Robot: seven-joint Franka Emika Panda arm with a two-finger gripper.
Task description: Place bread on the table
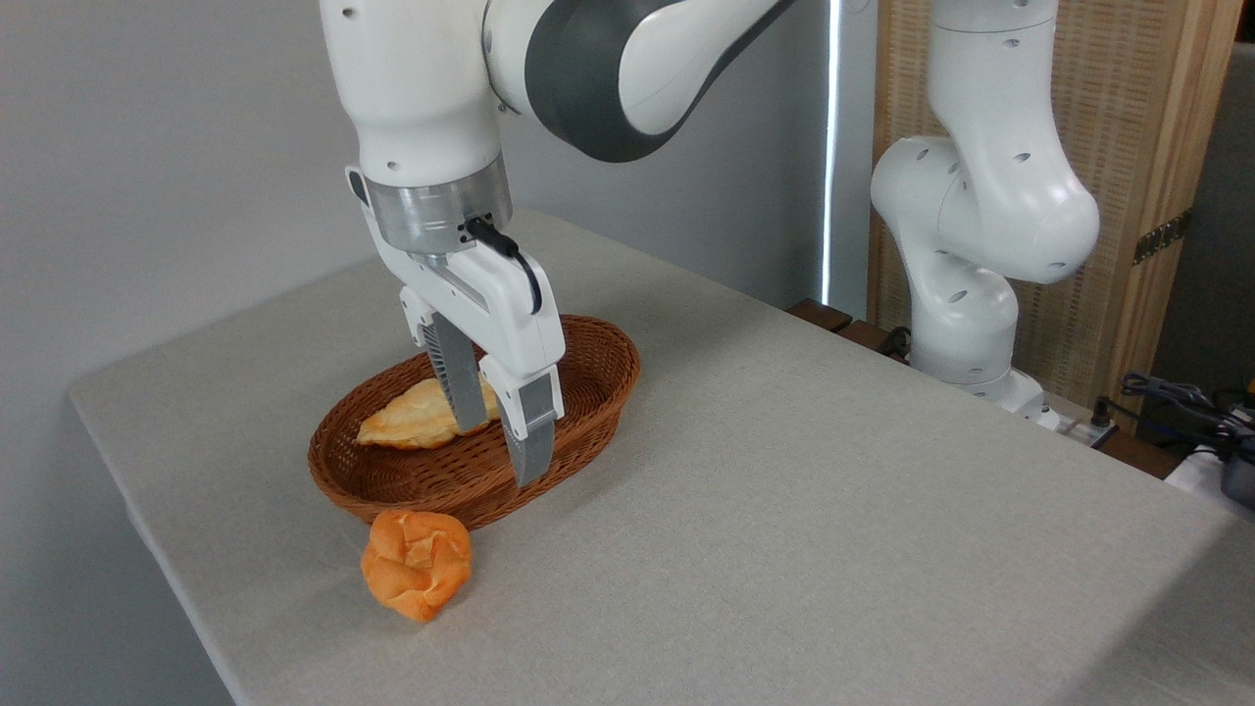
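Counting one bread [417,578], one basket [588,392], one crumpled orange object

Plain pale grey wall [147,147] at the left and far side, narrow bright strip of light [831,147] right of centre, woven panel in a light wooden frame [1157,118] at far right, dark cables [1177,397] beside it.
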